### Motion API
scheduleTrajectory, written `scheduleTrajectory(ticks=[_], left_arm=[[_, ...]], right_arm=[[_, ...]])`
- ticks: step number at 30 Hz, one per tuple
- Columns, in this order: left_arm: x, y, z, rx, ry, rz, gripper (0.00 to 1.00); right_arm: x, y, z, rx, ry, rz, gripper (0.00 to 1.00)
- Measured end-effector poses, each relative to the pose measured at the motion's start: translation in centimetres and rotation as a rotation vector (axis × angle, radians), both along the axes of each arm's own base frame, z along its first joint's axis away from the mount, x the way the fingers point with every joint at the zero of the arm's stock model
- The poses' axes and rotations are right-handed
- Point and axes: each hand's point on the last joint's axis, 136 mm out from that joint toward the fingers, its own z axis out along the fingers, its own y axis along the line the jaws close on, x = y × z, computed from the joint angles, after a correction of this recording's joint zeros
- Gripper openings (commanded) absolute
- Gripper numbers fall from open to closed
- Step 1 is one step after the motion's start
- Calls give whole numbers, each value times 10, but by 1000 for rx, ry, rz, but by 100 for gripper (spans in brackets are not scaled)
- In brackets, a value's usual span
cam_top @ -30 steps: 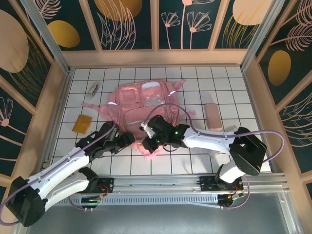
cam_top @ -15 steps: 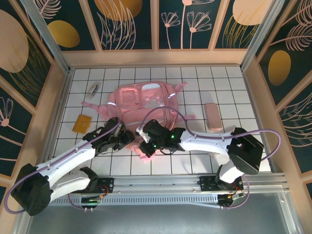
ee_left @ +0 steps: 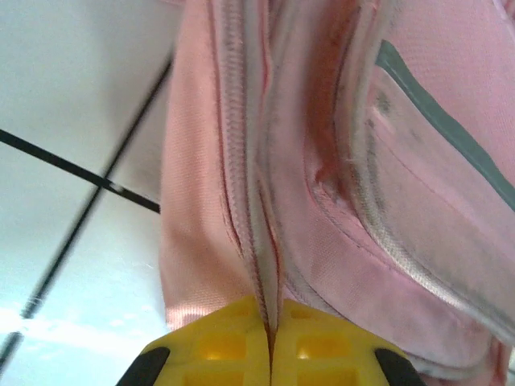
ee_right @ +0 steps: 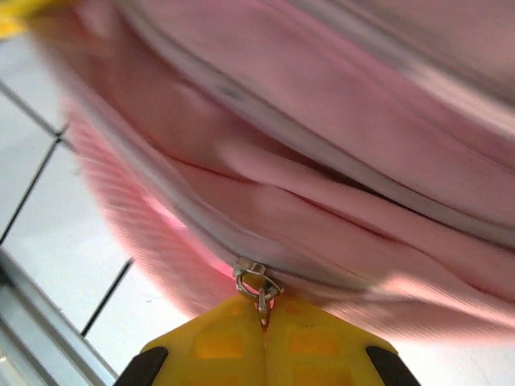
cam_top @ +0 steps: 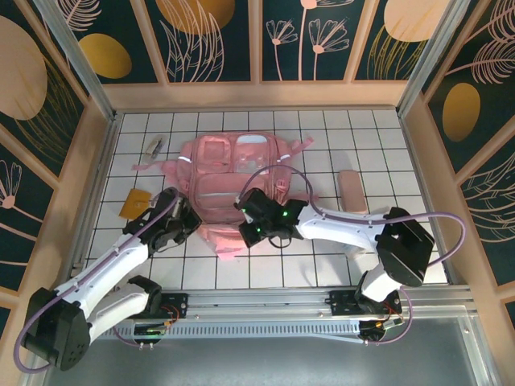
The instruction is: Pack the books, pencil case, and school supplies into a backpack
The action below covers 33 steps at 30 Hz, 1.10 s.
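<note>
The backpack (cam_top: 237, 173) lies flat in the middle of the white gridded tabletop (cam_top: 362, 133), front pockets facing up, its pink straps trailing off to either side. Both arms reach in to its near edge.

The left end effector (ee_left: 270, 322) is at the backpack's near-left corner. Its yellow fingers are pressed together with a ridge of pink fabric pinched between them, right along the zipper seam (ee_left: 245, 161) that runs up the side of the bag.

The right end effector (ee_right: 264, 314) is at the middle of the backpack's near edge, a little to the right of the left one. Its fingers are closed tight on the small metal zipper pull (ee_right: 257, 283), with the slider at the very tips and pink cloth bulging above it. That wrist view is blurred, so the finer detail of the zip is hard to read. The near edge of the bag looks bunched up between the two arms, and a pink scrap of it pokes toward the arm bases.

Left of the backpack, apart from it, a flat orange square pad (cam_top: 135, 203) lies on the tiles beside the left arm's wrist. Off the backpack's far-left corner lies a tiny grey-white oblong piece (cam_top: 153, 146). To the backpack's right, past the strap, a pale peach oblong case (cam_top: 352, 191) lies lengthwise on the tabletop, just beyond the right arm's forearm.
</note>
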Motion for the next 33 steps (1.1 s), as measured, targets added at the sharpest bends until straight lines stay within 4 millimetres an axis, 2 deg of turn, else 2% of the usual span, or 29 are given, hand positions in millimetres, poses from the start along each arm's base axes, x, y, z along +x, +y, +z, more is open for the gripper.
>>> scheduleTrajectory(ticks=[7,8,9,10,11,12,13,18,21,24,27,29,33], left_arm=[[18,21,3,156,56,-5,0],[19,25,1,169,61,-8,5],[19,29,0,183,66,-14,20],[19,32,-1,199,65,-24,42],[20,35,-1,218,61,-34,58],[21,37,1,231,55,-48,66],[23,37,3,234,50,-63,68],[28,10,32,143,7,-164,70],[15,-12,42,84,16,-168,72],[-9,-31,34,7,80,-144,73],[-31,-29,11,-39,169,-62,74],[-37,-24,1,-47,216,-2,73],[-36,-18,-4,-47,249,105,67]], right_arm=[[29,-45,-23,-61,95,-225,0],[32,-49,-26,-71,101,-243,0],[36,-52,-29,-76,105,-256,0],[37,-52,-30,-77,107,-259,0],[36,-51,-31,-73,109,-252,0],[35,-48,-30,-66,110,-238,0],[33,-45,-29,-58,108,-224,0],[15,-17,-22,-2,86,-85,0],[9,-8,-18,20,74,-34,0],[9,-3,-16,41,68,-10,0],[8,-1,-14,53,64,7,0],[7,1,-13,58,58,16,0],[4,4,-12,61,54,28,0]])
